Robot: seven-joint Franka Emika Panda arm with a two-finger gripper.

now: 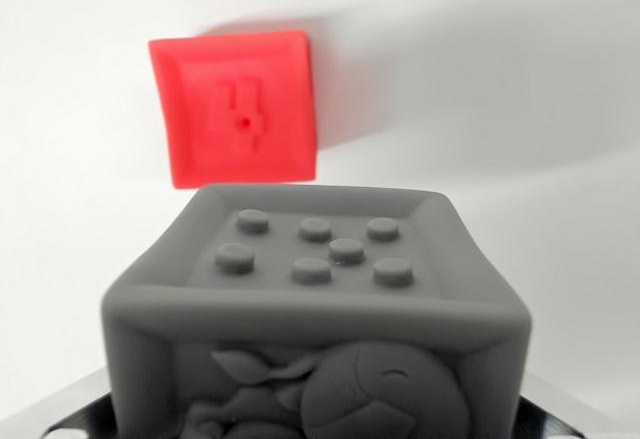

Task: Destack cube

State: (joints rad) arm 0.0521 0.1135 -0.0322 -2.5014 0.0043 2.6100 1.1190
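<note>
A grey cube (315, 299) fills the lower half of the wrist view, very close to the camera. Its top face has several round studs inside a raised rim, and its front face carries a relief figure. My gripper (316, 421) is shut on it, with only slivers of the fingers (62, 421) showing at the bottom corners on either side of the cube. A red cube (237, 109) lies beyond it on the white surface, towards the wrist view's upper left, apart from the grey cube, with an embossed mark on its top face.
The white surface (520, 79) spreads all around the red cube. A soft grey shadow (470, 89) lies across it to the wrist view's upper right.
</note>
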